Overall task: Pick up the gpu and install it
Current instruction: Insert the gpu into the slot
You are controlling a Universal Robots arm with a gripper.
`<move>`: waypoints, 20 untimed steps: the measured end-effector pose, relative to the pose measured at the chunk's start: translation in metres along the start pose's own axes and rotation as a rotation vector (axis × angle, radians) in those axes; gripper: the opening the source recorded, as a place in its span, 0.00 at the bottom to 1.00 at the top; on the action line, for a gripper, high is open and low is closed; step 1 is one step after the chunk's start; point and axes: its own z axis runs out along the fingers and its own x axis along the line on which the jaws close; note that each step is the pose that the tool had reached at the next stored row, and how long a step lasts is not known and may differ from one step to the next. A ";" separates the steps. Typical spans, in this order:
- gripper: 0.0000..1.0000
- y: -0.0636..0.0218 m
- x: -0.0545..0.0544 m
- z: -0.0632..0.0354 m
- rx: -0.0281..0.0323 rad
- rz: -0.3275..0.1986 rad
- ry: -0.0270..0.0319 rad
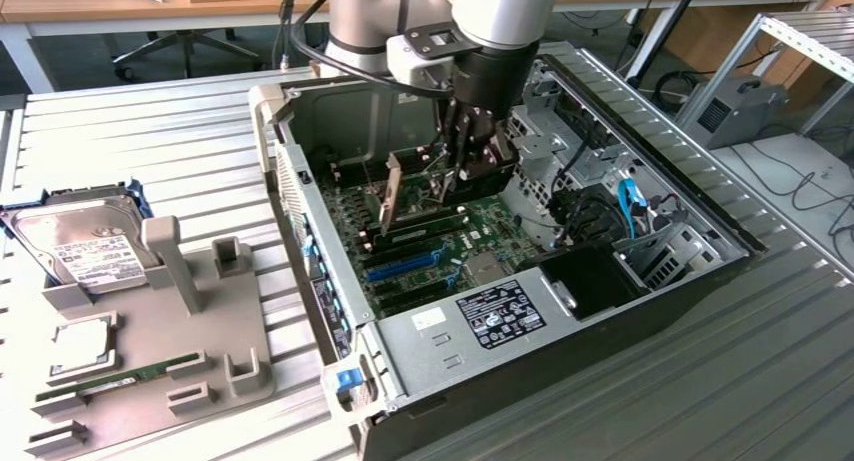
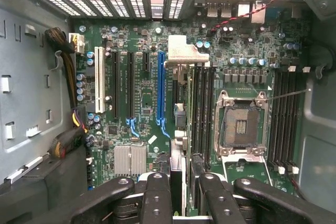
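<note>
My gripper (image 1: 461,166) reaches down into the open computer case (image 1: 441,326) and is opening around the gpu (image 1: 424,189), a thin dark card. The card's metal bracket (image 1: 391,193) points toward the case's rear wall. In the wrist view the gpu (image 2: 179,103) is seen edge-on between my black fingers (image 2: 157,198), with its silvery bracket (image 2: 184,52) at the far end. The card is above the motherboard (image 2: 139,108), just beside the long blue slot (image 2: 161,85) and not seated in it.
A grey fixture tray (image 1: 200,366) on the exterior view's left carries a hard drive (image 1: 87,249), a processor (image 1: 83,343) and a green memory stick (image 1: 118,379). Inside the case are the empty processor socket (image 2: 240,124), black memory slots (image 2: 202,103), cable bundles (image 2: 68,72) and drive cages (image 1: 574,151).
</note>
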 end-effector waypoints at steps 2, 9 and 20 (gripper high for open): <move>0.26 0.0000 0.000 0.0005 0.0000 0.000 0.0000; 0.26 0.0000 0.001 0.0016 0.0000 0.000 0.0001; 0.26 0.0002 0.003 0.0033 0.0001 0.000 0.0000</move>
